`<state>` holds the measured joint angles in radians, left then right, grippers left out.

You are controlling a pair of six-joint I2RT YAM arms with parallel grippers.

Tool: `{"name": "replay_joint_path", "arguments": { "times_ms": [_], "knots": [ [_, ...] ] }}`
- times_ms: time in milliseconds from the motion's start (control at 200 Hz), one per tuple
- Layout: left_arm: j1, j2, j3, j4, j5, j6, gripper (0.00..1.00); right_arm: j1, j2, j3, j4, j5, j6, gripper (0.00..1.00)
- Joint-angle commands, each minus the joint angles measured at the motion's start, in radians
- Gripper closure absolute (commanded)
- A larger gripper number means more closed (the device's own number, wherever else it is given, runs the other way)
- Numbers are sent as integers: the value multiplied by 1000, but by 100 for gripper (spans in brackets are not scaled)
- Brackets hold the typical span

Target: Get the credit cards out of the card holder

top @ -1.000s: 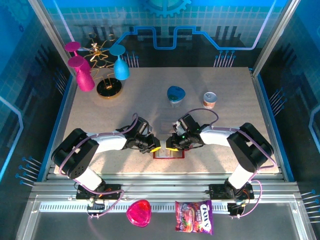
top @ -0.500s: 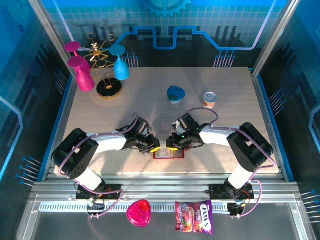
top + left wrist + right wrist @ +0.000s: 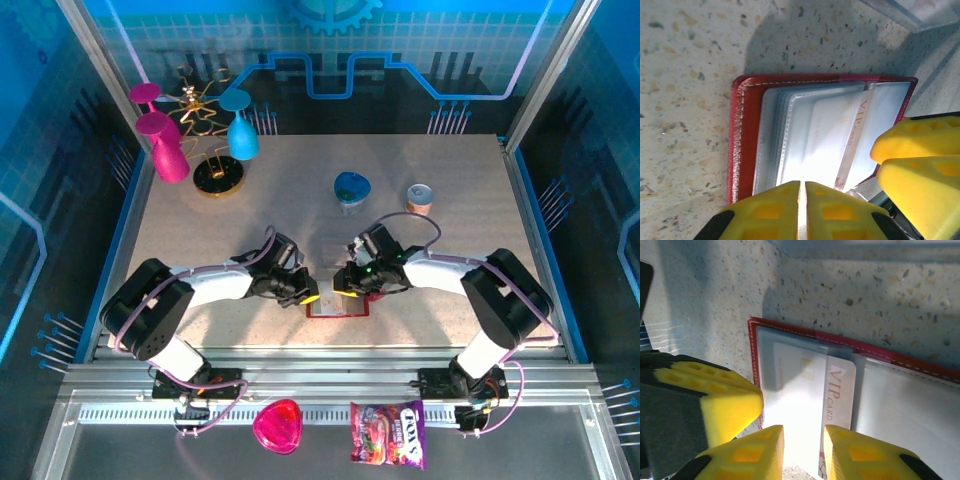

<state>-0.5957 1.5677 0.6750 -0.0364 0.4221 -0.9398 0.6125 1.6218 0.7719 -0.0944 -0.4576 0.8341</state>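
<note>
Left gripper (image 3: 802, 200): the jaws have drawn in over the last second and now stand all but clenched at the near edge of the open sleeves. Whether they pinch a sleeve I cannot tell.
Card holder (image 3: 737, 140): lies open and flat, near-centre on the tabletop between the two arms, unmoved.
Credit cards (image 3: 796, 385): pale ones are tucked in the clear sleeves, a plain white one with a VIP card (image 3: 837, 390) just right of it. None is out yet.
Right gripper (image 3: 799, 446): has edged slightly toward the far side. The jaws are part-released, the gap steady, standing over the white card's near edge and grasping nothing I can see.
Meaning: the left looks set to pin the holder while the right works a card free. Extraction has barely begun.
Tabletop (image 3: 450, 170): speckled beige, with a goblet stand (image 3: 218, 170) far left, and a blue dish (image 3: 351, 188) and a can (image 3: 419, 200) far centre.
Room: blue panelled walls, with a pink heart dish (image 3: 277, 425) and a candy bag (image 3: 387, 435) on the near rail.
</note>
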Motion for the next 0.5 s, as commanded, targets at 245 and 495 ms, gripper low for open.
{"name": "replay_joint_path", "arguments": {
  "times_ms": [245,495],
  "knots": [
    [-35,12,44,-54,-33,26,93,-45,-19,-45,10,-50,-9,73],
    [-38,23,49,-105,-75,56,94,-49,11,-50,23,-67,-14,73]
  ]
}}
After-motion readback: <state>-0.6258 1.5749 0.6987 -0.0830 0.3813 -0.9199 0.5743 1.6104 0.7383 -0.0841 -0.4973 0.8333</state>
